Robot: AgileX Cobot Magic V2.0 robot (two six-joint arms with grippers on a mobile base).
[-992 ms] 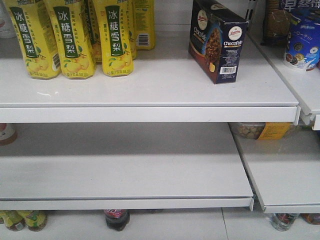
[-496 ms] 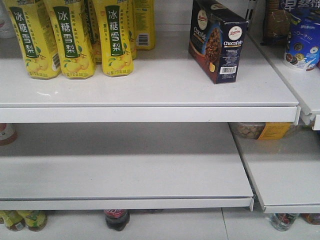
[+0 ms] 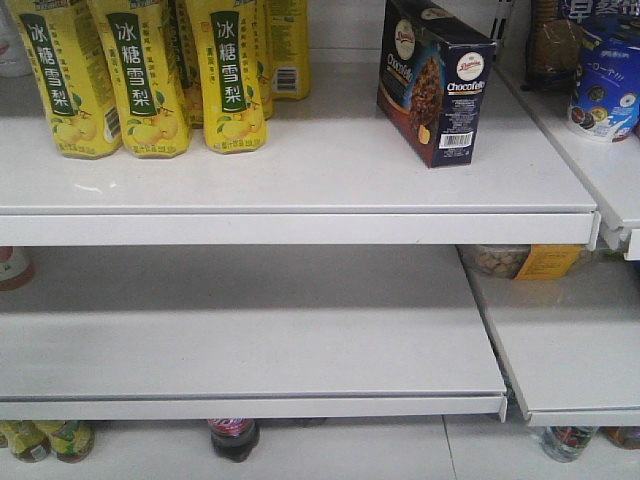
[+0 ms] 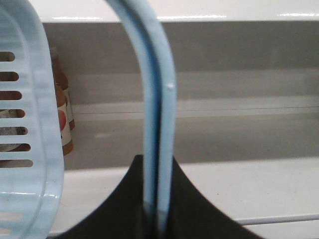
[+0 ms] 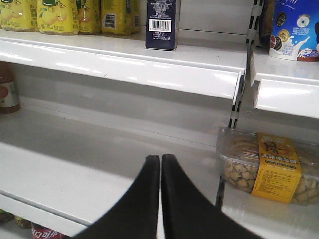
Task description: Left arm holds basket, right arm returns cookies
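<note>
The cookies carton, dark navy with a cookie picture and barcode, stands upright on the upper shelf right of the yellow bottles; its barcode end shows in the right wrist view. My left gripper is shut on the blue handle of the light blue basket, whose slotted side hangs at the left. My right gripper is shut and empty, low in front of the lower shelf, well below and apart from the carton. Neither arm shows in the front view.
Yellow pear-drink bottles fill the upper shelf's left. A blue round tub stands on the neighbouring right shelf. A clear snack box with a yellow label lies on the lower right shelf. Bottles stand under the lower shelf.
</note>
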